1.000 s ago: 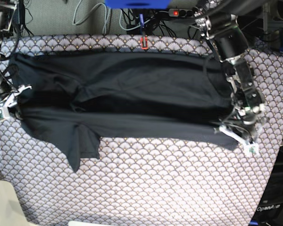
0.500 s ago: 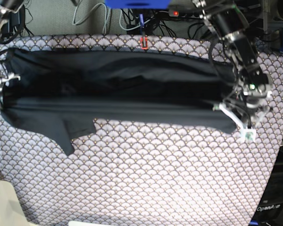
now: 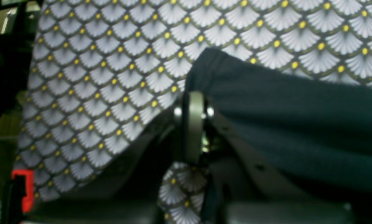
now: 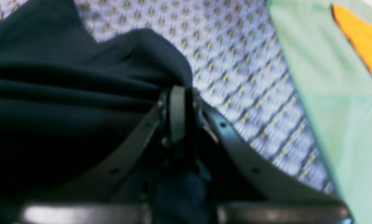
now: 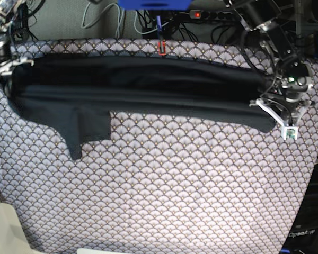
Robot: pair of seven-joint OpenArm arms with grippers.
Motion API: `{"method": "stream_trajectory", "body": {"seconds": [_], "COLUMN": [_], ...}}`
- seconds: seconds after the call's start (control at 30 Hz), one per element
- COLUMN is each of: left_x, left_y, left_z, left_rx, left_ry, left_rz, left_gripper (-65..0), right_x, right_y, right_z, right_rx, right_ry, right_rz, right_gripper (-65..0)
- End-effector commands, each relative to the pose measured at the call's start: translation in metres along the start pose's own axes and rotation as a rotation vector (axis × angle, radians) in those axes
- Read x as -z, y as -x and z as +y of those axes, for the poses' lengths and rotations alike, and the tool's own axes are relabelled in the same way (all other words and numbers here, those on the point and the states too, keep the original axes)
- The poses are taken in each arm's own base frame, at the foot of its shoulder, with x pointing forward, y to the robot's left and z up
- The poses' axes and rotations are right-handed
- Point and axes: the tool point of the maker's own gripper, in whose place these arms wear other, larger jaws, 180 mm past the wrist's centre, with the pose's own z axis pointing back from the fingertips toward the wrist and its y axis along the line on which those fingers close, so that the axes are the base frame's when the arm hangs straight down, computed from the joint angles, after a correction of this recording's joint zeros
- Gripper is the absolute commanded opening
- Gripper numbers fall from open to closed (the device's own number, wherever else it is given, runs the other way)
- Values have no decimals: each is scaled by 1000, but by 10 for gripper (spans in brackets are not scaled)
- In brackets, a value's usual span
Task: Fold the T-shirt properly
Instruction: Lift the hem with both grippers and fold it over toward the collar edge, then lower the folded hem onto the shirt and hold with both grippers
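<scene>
The black T-shirt (image 5: pixel 143 90) lies stretched in a long band across the far part of the table, one sleeve (image 5: pixel 84 132) hanging toward the front on the left. My left gripper (image 5: pixel 268 109) is at the band's right end, shut on the shirt's corner. In the left wrist view its fingertips (image 3: pixel 193 97) pinch the dark fabric (image 3: pixel 297 118). At the band's left end my right gripper (image 5: pixel 2 69) is also shut on the shirt. The right wrist view shows the fabric (image 4: pixel 64 93) bunched at that gripper's tips (image 4: pixel 177 90).
The grey scallop-patterned cloth (image 5: pixel 175 185) covers the table. A red clip (image 5: pixel 161 48) sits on its far edge, with cables and a power strip behind. A pale green surface (image 4: pixel 344 109) with an orange patch lies beside the cloth in the right wrist view.
Both grippers have carried the shirt's ends toward the far edge and outward. The shirt has been pulled tauter and flatter, and the sleeve has slid back with it.
</scene>
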Motion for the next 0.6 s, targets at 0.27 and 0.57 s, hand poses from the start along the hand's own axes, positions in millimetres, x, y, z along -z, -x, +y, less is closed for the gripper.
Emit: {"method": "stream_trajectory", "body": {"seconds": [0.27,0.57], "left_x": [-4,-12], "left_y": [-13,42], "left_z": [16,7], "left_rx": [7,30], "left_ry": [-55,-35], "left_rz": [-31,77], "left_gripper": [-650,-650], "right_x": [-31,-38], "right_y": [0,26], "right_z": [-9,-4], "right_rx": [-18,-27], "right_ry": [24,11], "right_rz": [-58,24], "right_gripper": [-650,-650]}}
